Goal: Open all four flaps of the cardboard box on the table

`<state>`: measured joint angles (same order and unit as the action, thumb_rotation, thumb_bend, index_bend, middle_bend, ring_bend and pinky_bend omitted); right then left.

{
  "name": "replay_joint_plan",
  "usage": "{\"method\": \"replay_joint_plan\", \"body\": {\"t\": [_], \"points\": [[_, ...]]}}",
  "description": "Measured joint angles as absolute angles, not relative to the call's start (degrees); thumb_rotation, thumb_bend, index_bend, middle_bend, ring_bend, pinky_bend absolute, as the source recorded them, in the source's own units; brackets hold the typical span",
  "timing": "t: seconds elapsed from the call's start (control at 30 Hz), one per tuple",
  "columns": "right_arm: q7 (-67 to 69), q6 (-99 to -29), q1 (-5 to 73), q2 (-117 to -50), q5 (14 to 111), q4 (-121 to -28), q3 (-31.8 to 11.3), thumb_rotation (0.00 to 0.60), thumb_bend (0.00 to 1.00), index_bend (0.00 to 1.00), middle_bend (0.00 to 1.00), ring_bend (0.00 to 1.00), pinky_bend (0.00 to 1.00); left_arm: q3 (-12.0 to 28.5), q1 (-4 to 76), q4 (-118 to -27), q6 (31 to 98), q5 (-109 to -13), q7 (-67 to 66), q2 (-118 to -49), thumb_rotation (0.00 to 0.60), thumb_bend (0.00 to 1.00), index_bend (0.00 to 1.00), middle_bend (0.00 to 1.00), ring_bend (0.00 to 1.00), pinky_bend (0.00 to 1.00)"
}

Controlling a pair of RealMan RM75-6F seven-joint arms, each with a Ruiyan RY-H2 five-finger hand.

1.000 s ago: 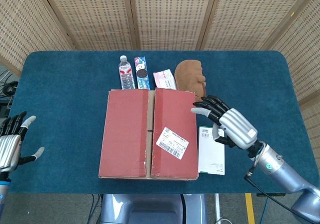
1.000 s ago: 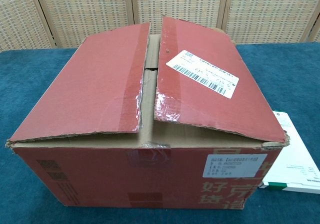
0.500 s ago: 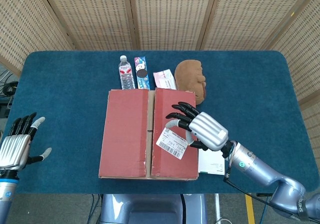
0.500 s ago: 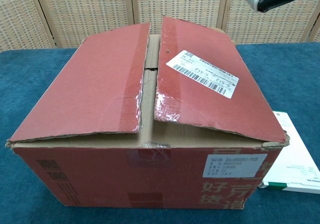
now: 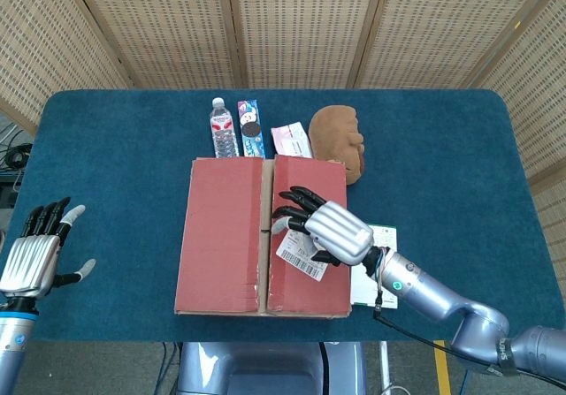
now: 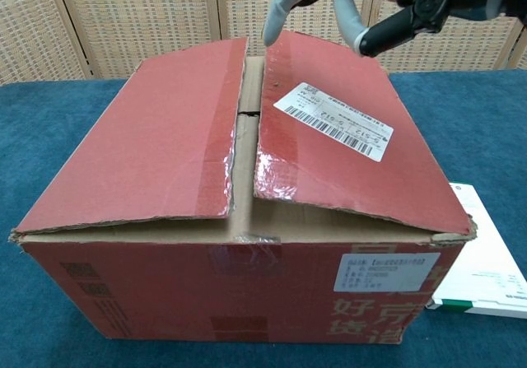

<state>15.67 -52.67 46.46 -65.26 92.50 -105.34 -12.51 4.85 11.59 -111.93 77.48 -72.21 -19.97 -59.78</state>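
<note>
no flap opened yet; my right hand (image 5: 325,230), fingers spread and empty, hovers mid-frame over the cardboard box (image 5: 262,236); all four remain.

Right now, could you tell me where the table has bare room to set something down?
The blue cloth left of the cardboard box, between it and the left hand, is bare, as is the table's right side. Crowded: behind the box, where water bottle, snack pack and brown plush stand, and beside its right, where the white booklet lies.
</note>
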Motion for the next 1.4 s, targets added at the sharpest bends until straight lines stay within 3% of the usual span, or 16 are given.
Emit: {"method": "replay_joint_plan", "body": {"t": [1.4], "points": [[3.27, -51.17, 50.16, -71.45, 85.67, -101.9, -10.75, 0.6, 1.0, 0.32, 0.26, 0.0, 0.0, 4.13, 11.72, -110.23, 77.13, -71.09, -17.86, -60.19, 0.513, 0.27, 0.11, 0.02, 0.0, 0.0]]}}
